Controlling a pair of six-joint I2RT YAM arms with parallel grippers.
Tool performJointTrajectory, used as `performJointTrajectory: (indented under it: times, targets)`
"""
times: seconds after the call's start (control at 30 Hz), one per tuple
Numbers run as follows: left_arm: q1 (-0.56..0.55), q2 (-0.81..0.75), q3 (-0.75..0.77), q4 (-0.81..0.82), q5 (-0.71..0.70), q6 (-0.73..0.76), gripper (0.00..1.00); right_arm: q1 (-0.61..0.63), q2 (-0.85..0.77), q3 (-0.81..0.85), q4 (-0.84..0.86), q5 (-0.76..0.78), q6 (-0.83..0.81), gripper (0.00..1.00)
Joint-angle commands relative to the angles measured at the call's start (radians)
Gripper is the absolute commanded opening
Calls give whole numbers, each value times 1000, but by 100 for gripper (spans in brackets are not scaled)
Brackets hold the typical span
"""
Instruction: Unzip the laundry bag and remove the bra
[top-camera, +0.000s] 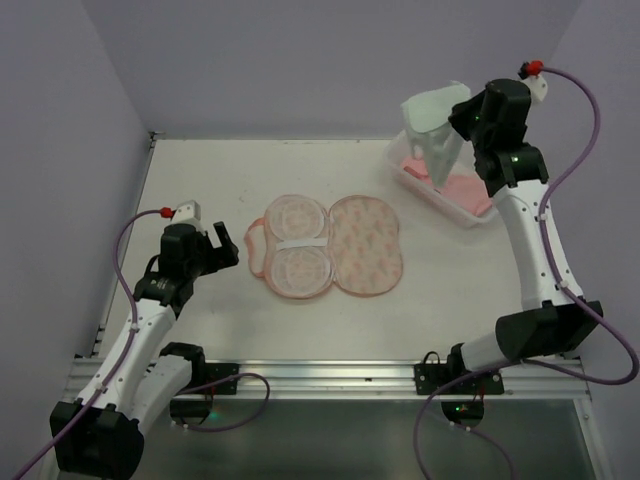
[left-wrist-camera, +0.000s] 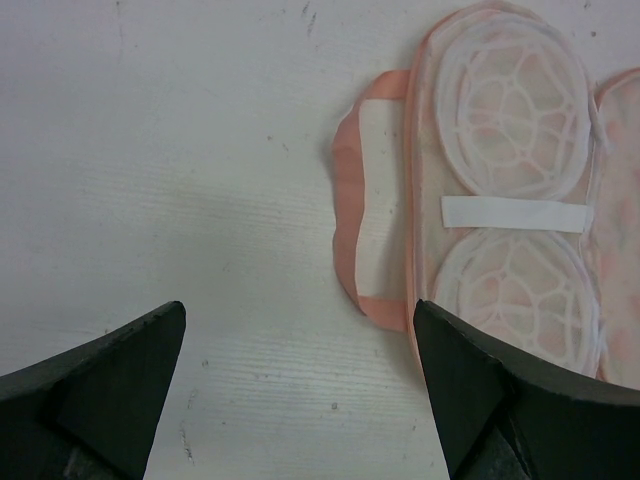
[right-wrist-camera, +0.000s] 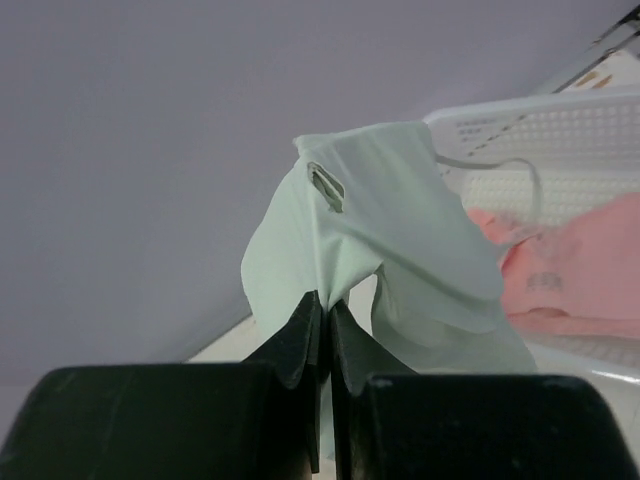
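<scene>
The laundry bag (top-camera: 325, 245) lies open flat on the table's middle, its lined half with white mesh cups on the left and its orange-patterned half on the right. It also shows in the left wrist view (left-wrist-camera: 510, 200), with its pink loop (left-wrist-camera: 365, 215) at its left. My left gripper (top-camera: 222, 250) is open and empty, low over the table just left of the bag. My right gripper (top-camera: 452, 125) is shut on the pale mint-green bra (top-camera: 435, 125), which hangs over the white basket. In the right wrist view the bra (right-wrist-camera: 370, 230) is pinched between the fingertips (right-wrist-camera: 308, 320).
The white slotted plastic basket (top-camera: 425, 190) stands at the back right and holds pink fabric (top-camera: 465, 190). It shows in the right wrist view (right-wrist-camera: 540, 130) too, with the pink fabric (right-wrist-camera: 570, 270). Purple walls close the table on the left, back and right.
</scene>
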Motion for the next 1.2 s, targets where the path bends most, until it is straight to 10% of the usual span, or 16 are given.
performJointTrajectory:
  times: [0.0, 0.4, 0.77, 1.17]
  targets:
    - [8, 0, -5, 38, -25, 23, 100, -92, 32, 18, -1, 109, 123, 0]
    - [6, 6, -3, 21, -47, 19, 100, -227, 233, -12, 62, 270, 375, 0]
    - [6, 18, -5, 14, -57, 11, 100, -196, 481, -79, 220, 5, 472, 2]
    - [6, 20, -6, 31, -25, 15, 100, -190, 300, -217, 93, -192, 224, 96]
